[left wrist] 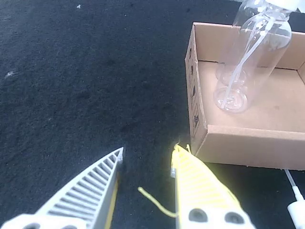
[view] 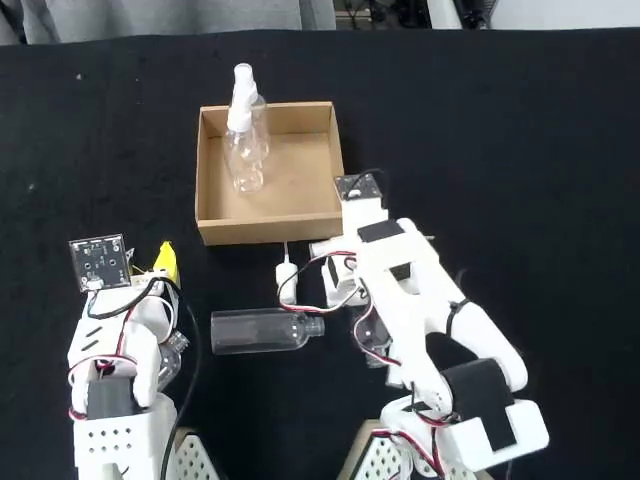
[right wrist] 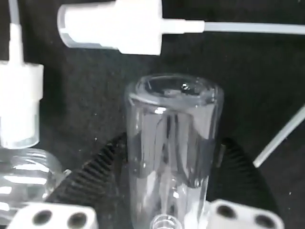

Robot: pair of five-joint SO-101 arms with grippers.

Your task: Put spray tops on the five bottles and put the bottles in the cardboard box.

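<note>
1. The desk point(view: 520, 150) is covered with soft black cloth. A brown cardboard box point(view: 215, 232) sits on it. The box is square and open on top, with thin flat walls.
2. Clear round plastic bottles point(view: 246, 150) stand inside the box. The left wrist view shows two see-through bottoms close together. One bottle wears a white spray top point(view: 242, 95), and a thin tube runs down inside it.
3. The right tool point(right wrist: 171, 143) has black ribbed fingers point(right wrist: 90, 179). They are closing on a smooth, shiny clear bottle point(right wrist: 174, 119), one finger on each side. The flat round bottom of this bottle faces the wrist camera.
4. Two white plastic spray tops lie on the cloth near the bottle between the black fingers. One spray top on its side point(right wrist: 114, 26) has a long thin straw. The second spray top point(right wrist: 19, 105) lies just beside that bottle.
5. In the high view, a clear bottle lying on its side point(view: 265, 330) rests on the desk between the two arms. Its bare neck points toward the right arm. A small white spray top point(view: 287, 275) in front of the box lies near that neck. Another clear bottle point(view: 176, 352) lies close against the left arm.
6. The left tool point(left wrist: 148, 150) has one yellow finger and one pale grey finger, both pointed and ribbed. The fingers are spread apart and hold nothing. They hang over the black cloth, just beside the near corner of the box.
7. Small dark printed marks point(left wrist: 194, 90) sit on the outer wall of the box. They are too small to read.
</note>
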